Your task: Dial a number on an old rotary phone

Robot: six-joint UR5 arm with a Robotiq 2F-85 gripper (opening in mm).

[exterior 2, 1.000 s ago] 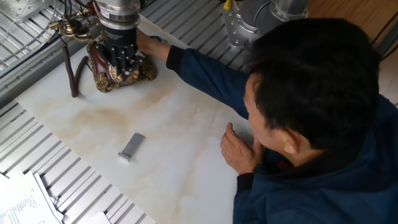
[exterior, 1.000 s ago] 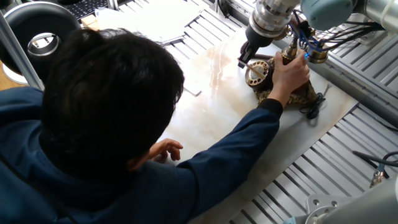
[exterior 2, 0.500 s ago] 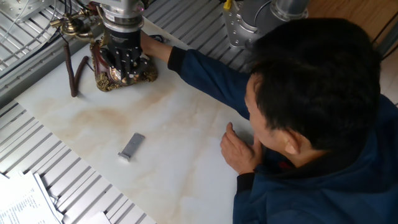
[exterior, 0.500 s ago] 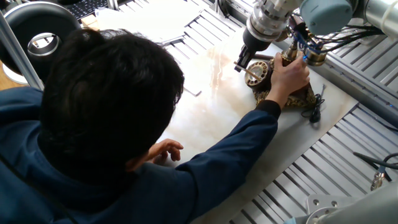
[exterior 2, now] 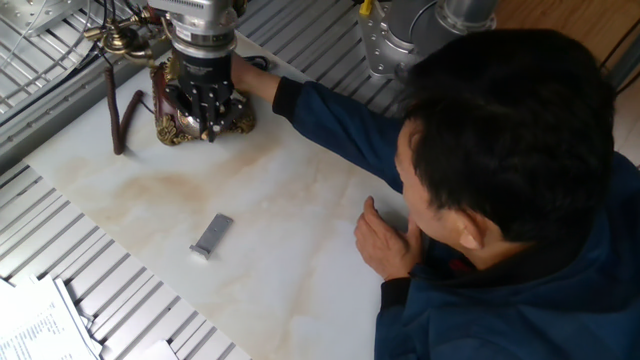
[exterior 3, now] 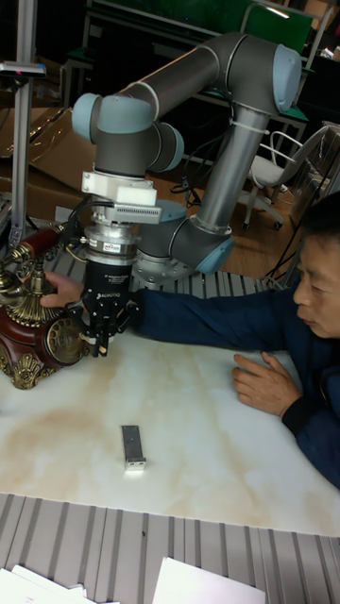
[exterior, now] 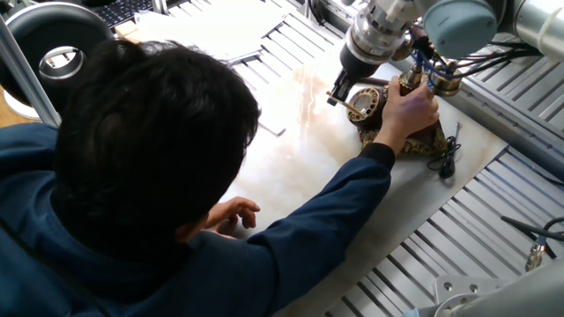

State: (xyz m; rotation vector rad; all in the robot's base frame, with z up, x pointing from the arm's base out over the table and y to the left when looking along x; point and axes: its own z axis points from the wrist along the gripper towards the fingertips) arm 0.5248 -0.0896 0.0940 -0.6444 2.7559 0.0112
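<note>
The old rotary phone (exterior: 401, 123) is bronze-brown and ornate, and stands at the far end of the marble-look table top (exterior: 291, 150). It also shows in the other fixed view as the phone (exterior 2: 185, 110) and at the left edge of the tall view as the phone (exterior 3: 28, 344). Its coppery dial (exterior: 363, 102) faces the gripper (exterior: 338, 93). The gripper points down with its fingers together, its tips at the dial's edge (exterior 3: 68, 342). In the other two views the gripper (exterior 2: 207, 126) (exterior 3: 98, 349) covers part of the dial. A person's hand (exterior: 410, 106) steadies the phone's base. The brass-ended handset (exterior 2: 122, 40) rests on top.
The person (exterior: 150, 176) leans over the near side, with the other hand (exterior 2: 385, 240) flat on the table. A small grey block (exterior 2: 211, 236) lies mid-table. A dark cord (exterior 2: 120, 115) trails beside the phone. A black round device (exterior: 53, 40) and papers (exterior: 220, 26) sit beyond, and slatted metal surrounds the top.
The gripper has slid sideways across the dial's face to its outer edge, fingers still together. The person's hand stays on the phone, which has barely shifted.
</note>
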